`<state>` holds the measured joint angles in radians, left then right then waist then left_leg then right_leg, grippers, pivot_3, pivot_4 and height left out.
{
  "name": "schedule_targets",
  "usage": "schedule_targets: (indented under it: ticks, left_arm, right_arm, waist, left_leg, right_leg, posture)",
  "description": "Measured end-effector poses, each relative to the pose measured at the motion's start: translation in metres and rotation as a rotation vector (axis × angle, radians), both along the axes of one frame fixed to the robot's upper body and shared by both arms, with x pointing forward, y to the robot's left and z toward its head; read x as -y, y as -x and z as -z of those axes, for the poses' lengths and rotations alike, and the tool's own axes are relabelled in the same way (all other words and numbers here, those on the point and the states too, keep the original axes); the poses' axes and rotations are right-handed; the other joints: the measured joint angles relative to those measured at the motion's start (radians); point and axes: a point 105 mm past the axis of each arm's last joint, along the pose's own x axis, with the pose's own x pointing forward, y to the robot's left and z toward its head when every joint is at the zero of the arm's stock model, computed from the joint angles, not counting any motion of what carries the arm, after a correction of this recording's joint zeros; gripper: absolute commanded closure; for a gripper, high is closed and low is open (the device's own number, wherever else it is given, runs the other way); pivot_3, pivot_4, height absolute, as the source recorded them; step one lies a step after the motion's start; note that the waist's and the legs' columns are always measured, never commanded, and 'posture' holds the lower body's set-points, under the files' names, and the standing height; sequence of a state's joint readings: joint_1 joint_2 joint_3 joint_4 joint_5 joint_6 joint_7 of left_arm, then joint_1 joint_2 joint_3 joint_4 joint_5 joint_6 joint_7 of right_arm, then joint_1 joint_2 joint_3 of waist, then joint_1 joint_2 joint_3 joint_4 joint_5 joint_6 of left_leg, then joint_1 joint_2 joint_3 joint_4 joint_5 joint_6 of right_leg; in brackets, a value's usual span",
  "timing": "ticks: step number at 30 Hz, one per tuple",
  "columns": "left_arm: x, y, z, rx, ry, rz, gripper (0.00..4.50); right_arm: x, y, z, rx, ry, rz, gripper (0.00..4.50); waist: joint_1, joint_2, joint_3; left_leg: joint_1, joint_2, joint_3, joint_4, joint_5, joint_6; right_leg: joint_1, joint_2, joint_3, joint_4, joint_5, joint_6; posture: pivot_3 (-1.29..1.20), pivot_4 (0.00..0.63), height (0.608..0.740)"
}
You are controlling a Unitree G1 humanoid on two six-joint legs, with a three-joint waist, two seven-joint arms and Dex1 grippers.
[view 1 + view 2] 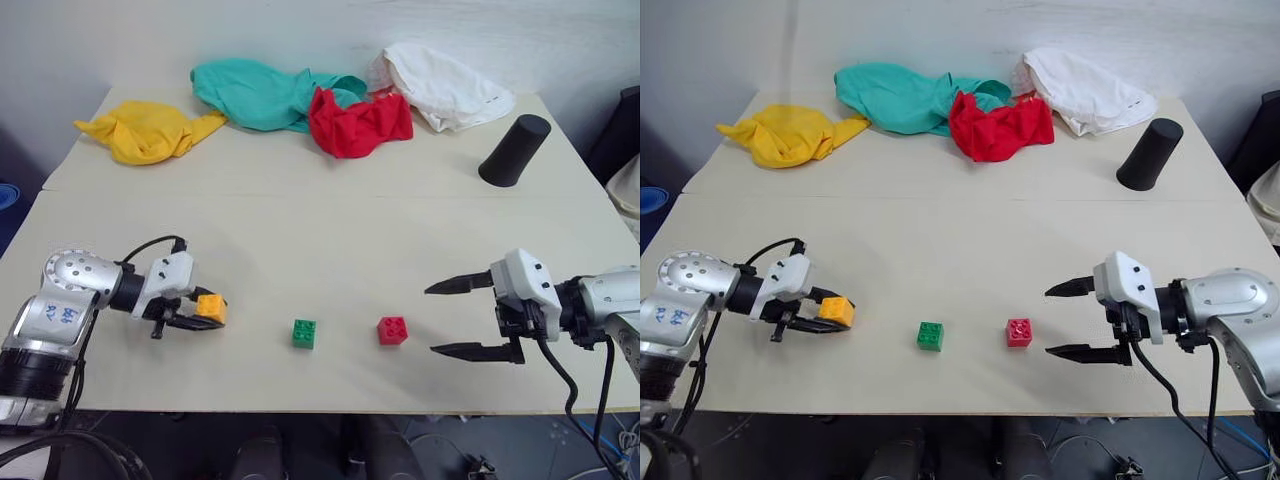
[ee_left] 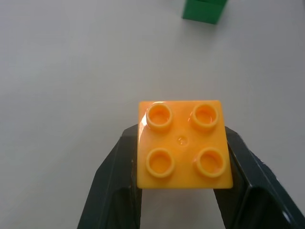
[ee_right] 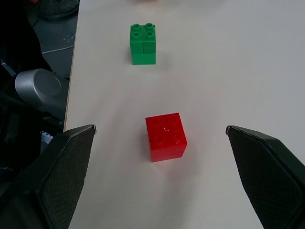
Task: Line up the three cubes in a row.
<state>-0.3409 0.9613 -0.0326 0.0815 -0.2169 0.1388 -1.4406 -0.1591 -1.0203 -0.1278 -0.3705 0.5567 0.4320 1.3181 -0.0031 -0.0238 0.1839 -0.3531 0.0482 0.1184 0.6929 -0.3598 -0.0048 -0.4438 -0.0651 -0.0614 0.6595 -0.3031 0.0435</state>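
Observation:
The orange-yellow cube (image 1: 211, 307) sits at the front left of the table, studs up, clamped between the two black fingers of my left gripper (image 2: 183, 157). To its right stands the green cube (image 1: 304, 333), and further right the red cube (image 1: 392, 330), both free on the tabletop near the front edge. My right gripper (image 1: 460, 318) hovers just right of the red cube, open wide and pointing at it, with nothing between its fingers. In the right wrist view the red cube (image 3: 165, 136) lies ahead of the fingers and the green cube (image 3: 143, 44) beyond it.
At the back lie a yellow cloth (image 1: 148, 131), a teal cloth (image 1: 262, 93), a red cloth (image 1: 358, 122) and a white cloth (image 1: 440, 85). A black cylinder (image 1: 514, 150) leans at the back right. A seam crosses the table (image 1: 320, 240) mid-way.

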Motion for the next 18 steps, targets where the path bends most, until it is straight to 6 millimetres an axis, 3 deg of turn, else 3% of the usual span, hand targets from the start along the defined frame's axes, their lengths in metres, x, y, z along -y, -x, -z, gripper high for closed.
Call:
schedule_targets:
  ticks: [6,14,18]
  left_arm:
    - [0.008,0.003,0.006,0.012,-0.014,0.047,2.96]
    - [0.019,-0.007,0.017,0.028,-0.028,0.079,2.96]
    - [0.017,-0.006,0.019,0.015,-0.023,0.088,1.69]
  right_arm:
    - [0.000,0.000,0.002,-0.005,-0.001,0.007,0.00]
    - [-0.001,0.001,0.004,0.004,0.003,0.019,0.00]
    - [0.000,0.003,0.009,-0.014,0.003,0.031,0.00]
  waist:
    - [0.002,0.000,0.000]
    - [0.000,0.000,0.000]
    - [0.001,0.000,0.000]
  left_leg:
    - [0.000,0.000,0.000,0.000,0.000,0.000]
    - [0.000,0.000,0.000,0.000,0.000,0.000]
    - [0.000,0.000,0.001,0.000,0.000,0.000]
  right_leg:
    - [0.000,0.000,0.000,0.000,0.000,0.000]
    - [0.000,0.001,0.000,0.000,0.000,0.000]
    - [0.000,0.001,0.000,0.000,0.000,0.000]
  posture:
    - [0.00,0.150,0.740]
    - [0.00,0.150,0.740]
    - [0.00,0.150,0.740]
